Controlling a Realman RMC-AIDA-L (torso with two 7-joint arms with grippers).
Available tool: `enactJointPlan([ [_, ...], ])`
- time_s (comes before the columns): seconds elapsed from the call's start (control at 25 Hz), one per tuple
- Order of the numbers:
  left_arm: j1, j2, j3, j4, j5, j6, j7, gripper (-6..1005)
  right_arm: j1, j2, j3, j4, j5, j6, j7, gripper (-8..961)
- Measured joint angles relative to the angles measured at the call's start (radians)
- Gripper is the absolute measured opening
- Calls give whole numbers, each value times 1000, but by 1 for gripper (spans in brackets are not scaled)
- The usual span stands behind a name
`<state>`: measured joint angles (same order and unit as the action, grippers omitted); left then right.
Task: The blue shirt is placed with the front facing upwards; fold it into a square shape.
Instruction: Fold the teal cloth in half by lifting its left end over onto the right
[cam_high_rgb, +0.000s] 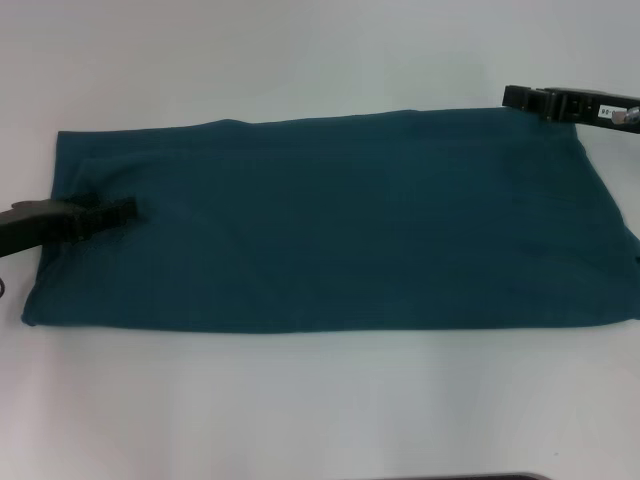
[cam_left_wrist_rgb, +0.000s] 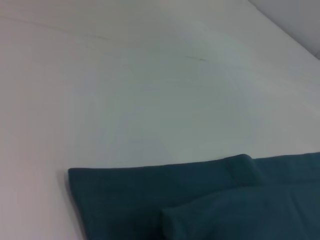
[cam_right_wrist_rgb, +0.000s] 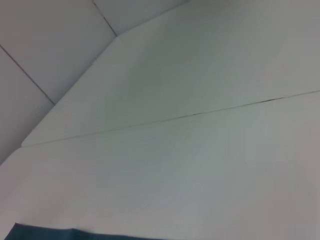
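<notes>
On white table, blue shirt folded, long axis left-right; L gripper on left end, R gripper at far-right corner, seemingly pinching it.

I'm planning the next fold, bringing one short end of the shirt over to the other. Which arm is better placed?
Probably right. The left gripper only lies on the blue shirt at its left end, while the right gripper seems to hold the cloth at the far right corner.

white table, thin seam

Blue shirt plain dark teal; table white.
</notes>
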<state>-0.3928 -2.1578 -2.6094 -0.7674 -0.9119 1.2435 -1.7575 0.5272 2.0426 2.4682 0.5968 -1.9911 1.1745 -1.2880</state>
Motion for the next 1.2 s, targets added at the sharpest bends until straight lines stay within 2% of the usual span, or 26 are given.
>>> enactJointPlan([
  [0.52,-10,1,-4,-50,-50,64,4,660,2,-3,0,-5,0,0,0,21],
  [0.76,-31,0,5,-20,-47,-6,5,661,-3,-4,0,-7,0,4,-1,20],
  [1.2,-29,-2,37,18,-44,-103,7,662,-8,-1,-3,-8,0,3,0,20],
])
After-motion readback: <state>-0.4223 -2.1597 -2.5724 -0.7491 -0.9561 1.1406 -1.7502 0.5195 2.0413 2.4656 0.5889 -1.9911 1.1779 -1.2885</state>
